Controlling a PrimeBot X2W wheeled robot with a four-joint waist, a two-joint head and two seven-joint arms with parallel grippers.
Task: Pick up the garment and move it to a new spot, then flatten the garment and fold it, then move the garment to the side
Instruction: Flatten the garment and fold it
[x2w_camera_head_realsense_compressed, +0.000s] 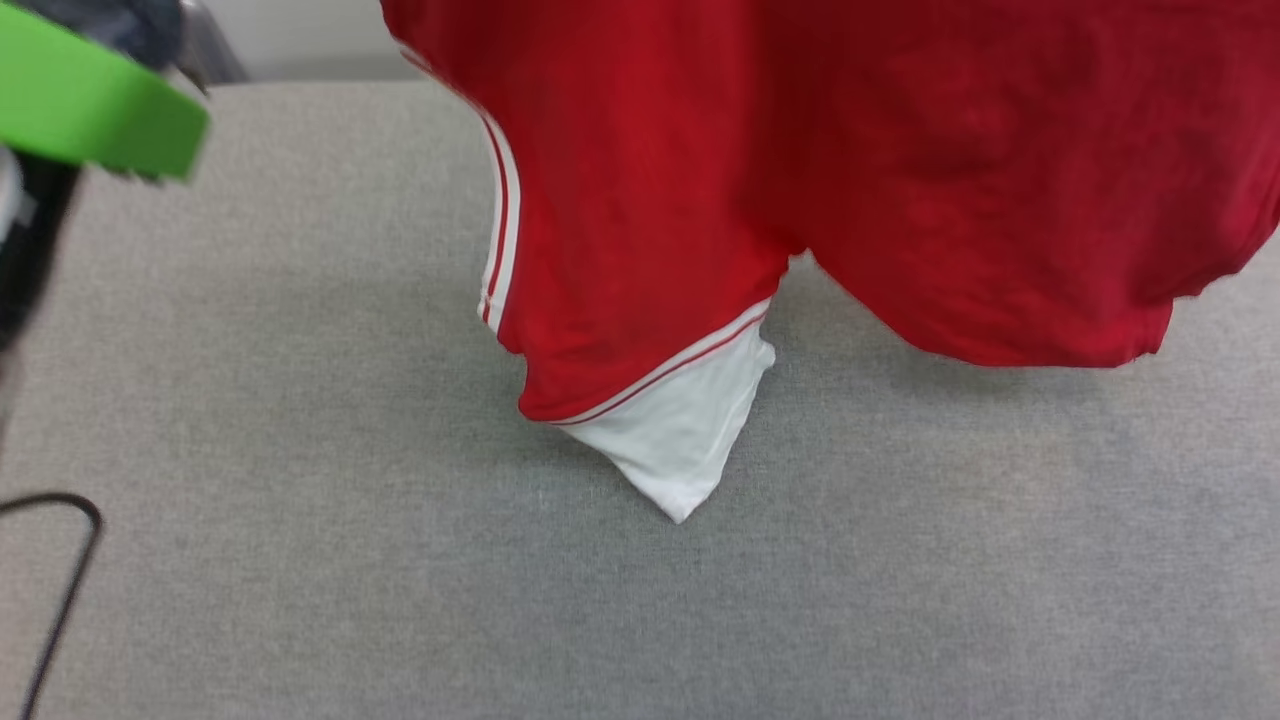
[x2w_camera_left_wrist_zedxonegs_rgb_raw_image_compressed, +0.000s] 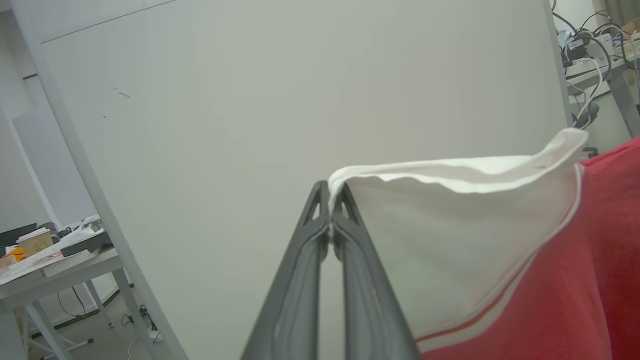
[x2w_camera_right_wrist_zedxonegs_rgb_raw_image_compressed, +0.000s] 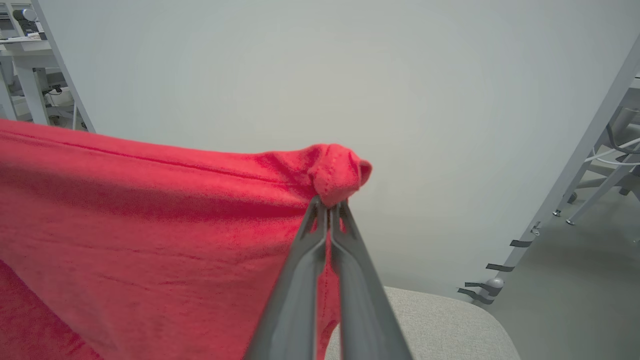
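Head view: red thin-fabric jersey T-shirt with white sleeves (x2w_camera_head_realsense_compressed: 900, 150) hangs over grey cloth tabletop (x2w_camera_head_realsense_compressed: 300, 560), sleeve tip (x2w_camera_head_realsense_compressed: 680, 495) lowest, may snag. Left wrist view: your left jaws clench only sleeve hem (x2w_camera_left_wrist_zedxonegs_rgb_raw_image_compressed: 450, 172). Right wrist view: right jaws pinch a small red corner (x2w_camera_right_wrist_zedxonegs_rgb_raw_image_compressed: 340, 175); tugging could slip either.

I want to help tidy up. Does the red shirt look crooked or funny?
Yes. The garment hangs lopsided: the left gripper pinches white fabric, the right gripper a bunched red corner, and a white sleeve dangles to a point over the grey surface.
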